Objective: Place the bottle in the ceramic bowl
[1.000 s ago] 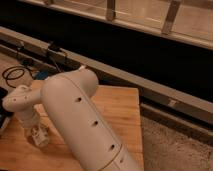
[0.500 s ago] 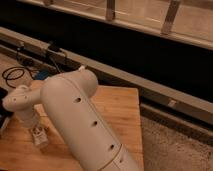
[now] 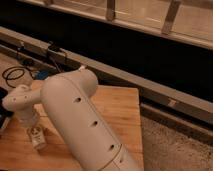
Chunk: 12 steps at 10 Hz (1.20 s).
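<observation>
My white arm (image 3: 75, 115) fills the middle of the camera view and reaches down to the left over a wooden table (image 3: 117, 107). The gripper (image 3: 37, 140) is at its end, low over the table's left part, pointing down. A small pale shape sits right at the gripper's tip; I cannot tell whether it is the bottle or part of the gripper. A dark shape at the left edge (image 3: 3, 117) is mostly cut off, so I cannot tell if it is the ceramic bowl.
Black cables (image 3: 15, 75) and a blue item (image 3: 42, 75) lie on the floor behind the table. A long metal rail (image 3: 150, 87) and a dark wall run behind. Speckled floor (image 3: 170, 150) lies to the table's right.
</observation>
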{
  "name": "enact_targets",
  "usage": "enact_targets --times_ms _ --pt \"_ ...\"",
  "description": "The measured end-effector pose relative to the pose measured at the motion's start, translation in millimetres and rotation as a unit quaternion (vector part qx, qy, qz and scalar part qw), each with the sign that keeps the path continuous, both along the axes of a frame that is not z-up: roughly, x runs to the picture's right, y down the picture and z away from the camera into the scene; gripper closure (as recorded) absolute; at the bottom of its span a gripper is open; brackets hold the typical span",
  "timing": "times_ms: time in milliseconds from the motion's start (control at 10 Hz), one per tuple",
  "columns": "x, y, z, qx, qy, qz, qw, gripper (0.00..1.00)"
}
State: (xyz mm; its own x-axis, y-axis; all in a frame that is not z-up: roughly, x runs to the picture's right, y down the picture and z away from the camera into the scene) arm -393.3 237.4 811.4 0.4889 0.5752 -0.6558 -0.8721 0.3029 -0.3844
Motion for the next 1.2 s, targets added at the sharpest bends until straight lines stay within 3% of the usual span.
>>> enact_targets --times_ms 800,1000,1200 --pt "2 -1 -1.6 0.002 0.0 0.003 1.0 1.0" --pt "11 -11 -7.5 0.021 0.012 0.014 0.9996 1.0" --pt "35 -41 -19.3 0.047 0.03 0.032 0.9979 1.0"
